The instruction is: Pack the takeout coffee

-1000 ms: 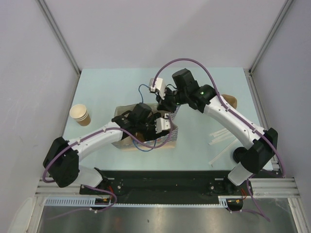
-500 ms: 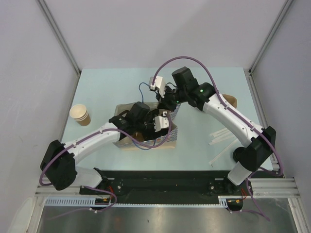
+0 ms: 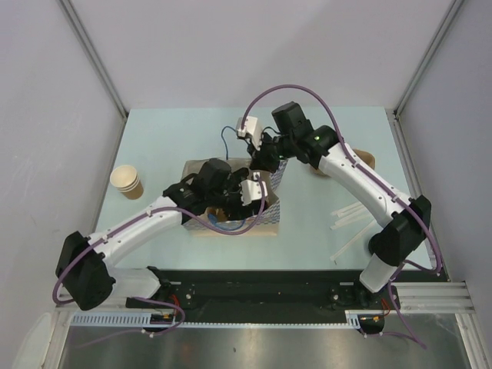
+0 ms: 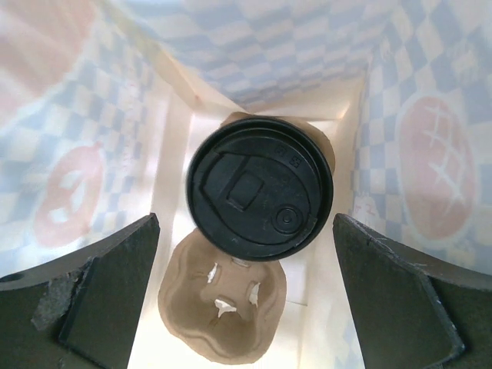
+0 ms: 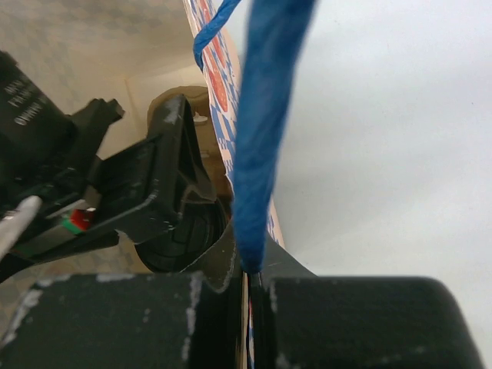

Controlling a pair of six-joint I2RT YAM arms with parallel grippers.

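Note:
The takeout coffee (image 4: 260,188), a cup seen from above by its round black lid, stands inside the checked paper bag (image 4: 254,46) in the far pocket of a brown pulp carrier (image 4: 223,307). My left gripper (image 4: 246,307) reaches down into the bag (image 3: 270,214) and is open, one finger (image 4: 100,300) on each side, above the cup and apart from it. My right gripper (image 5: 257,307) is shut on the bag's rim and its blue handle (image 5: 265,131). In the top view the left gripper (image 3: 224,201) is in the bag's mouth and the right gripper (image 3: 265,160) is at its far right rim.
A stack of lidless brown cups (image 3: 127,181) stands at the table's left. Pale straws (image 3: 350,223) lie at the right. A brown paper item (image 3: 366,160) lies behind the right arm. Side walls close in the table.
My left arm has swung left and its wrist has shifted a little back-left over the bag. My right gripper has moved slightly farther back, still holding the rim.

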